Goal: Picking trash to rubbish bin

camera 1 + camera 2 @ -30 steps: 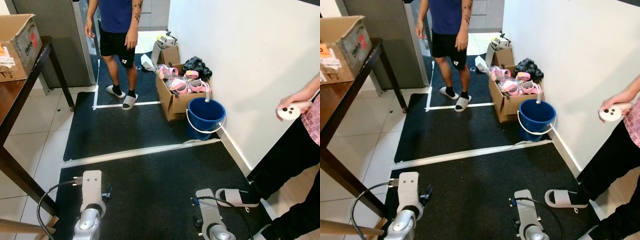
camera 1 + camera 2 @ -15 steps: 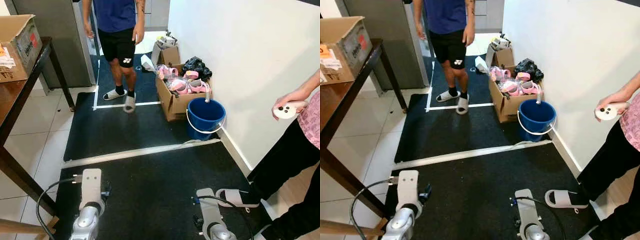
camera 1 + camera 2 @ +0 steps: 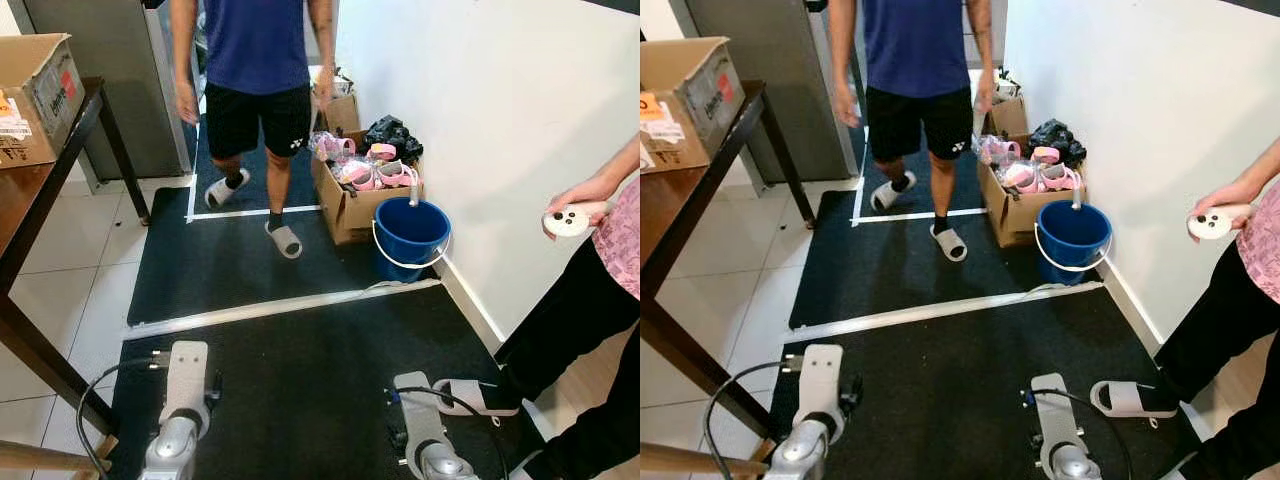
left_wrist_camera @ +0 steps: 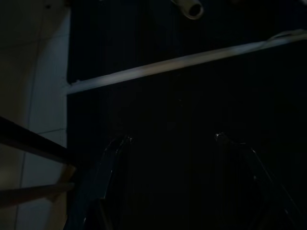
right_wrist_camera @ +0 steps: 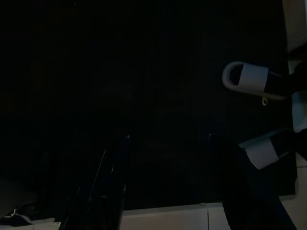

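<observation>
Blue plastic: the bucket [image 3: 411,231], presumably serving as the rubbish bin, is standing against the white wall [image 3: 480,120], just beside a cardboard box [image 3: 350,200] heaped with pink and grey items.

Black matting [image 3: 300,370]: lying bare before the robot, with no loose trash to be made out on it.

Change noted: the person in the blue shirt [image 3: 255,90], a second ago standing back near the white floor line [image 3: 255,210], is now stepping forward over it, one sandal planted on the nearer mat. In my judgement nothing is being carried or binned yet, and the task is barely starting.

Left gripper [image 4: 170,139]: hanging over the mat, fingers spread wide, holding nothing.

Right gripper [image 5: 165,139]: hanging likewise, fingers apart and empty, near the sandals of a second person [image 3: 590,330] who is gripping a white controller [image 3: 568,220].

Hard to make out: both wrist views are very dark; the bucket's contents are hidden by its rim; both people are cut off by the frame.
</observation>
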